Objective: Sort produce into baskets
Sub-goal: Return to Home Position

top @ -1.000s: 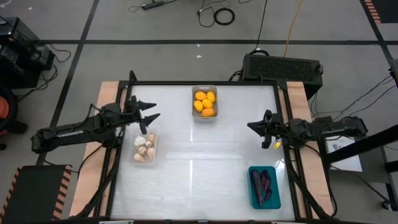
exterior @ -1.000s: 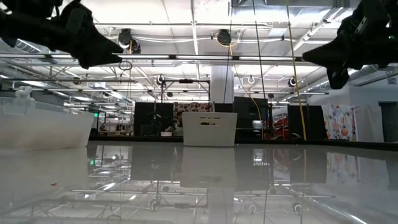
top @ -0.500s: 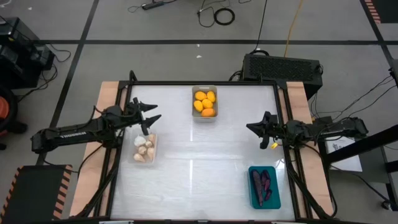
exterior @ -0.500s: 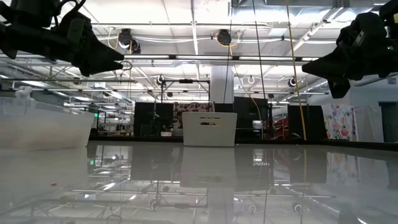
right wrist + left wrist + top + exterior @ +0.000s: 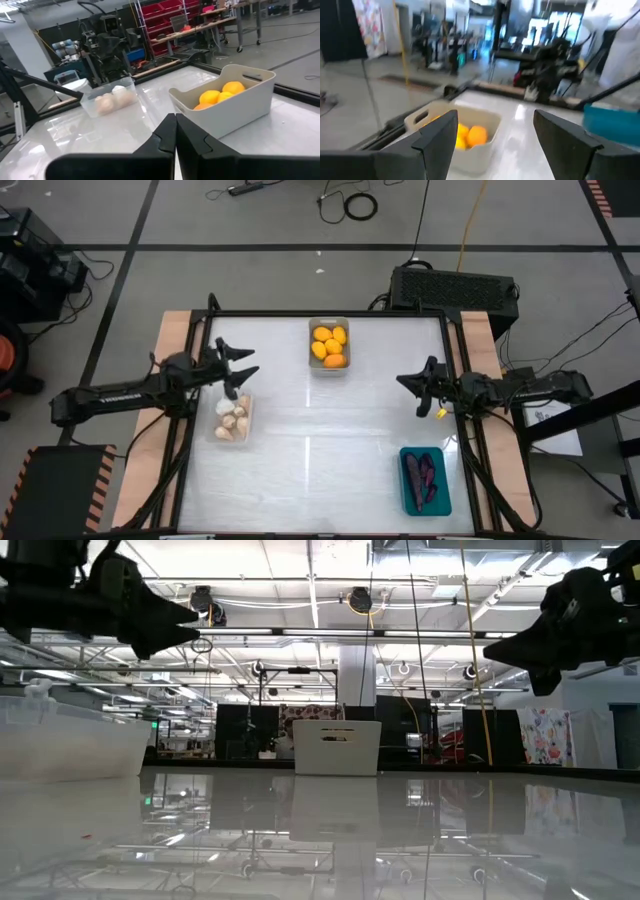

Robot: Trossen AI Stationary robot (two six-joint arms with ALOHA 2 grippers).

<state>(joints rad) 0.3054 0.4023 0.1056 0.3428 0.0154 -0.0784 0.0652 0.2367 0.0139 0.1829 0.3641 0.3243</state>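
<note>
Several yellow-orange fruits lie in the grey basket (image 5: 329, 345) at the table's far middle. Pale bulbs lie in the clear basket (image 5: 232, 418) at the left. Dark purple pieces lie in the teal basket (image 5: 425, 480) at the near right. My left gripper (image 5: 250, 359) hangs open and empty above the table, just beyond the clear basket's far end. Its fingers stand wide apart in the left wrist view (image 5: 496, 120). My right gripper (image 5: 400, 382) hangs shut and empty near the right edge, beyond the teal basket. Its fingers are closed together in the right wrist view (image 5: 175, 122).
The white tabletop (image 5: 330, 440) lies between the three baskets. A black frame and wooden side rails (image 5: 170, 380) border the table. In the low view the grey basket (image 5: 336, 747) stands at the far middle and the clear basket (image 5: 70, 745) at the left.
My left gripper has kept its height over the clear basket's far end. My right gripper has sunk slightly. The baskets and the produce have kept still.
</note>
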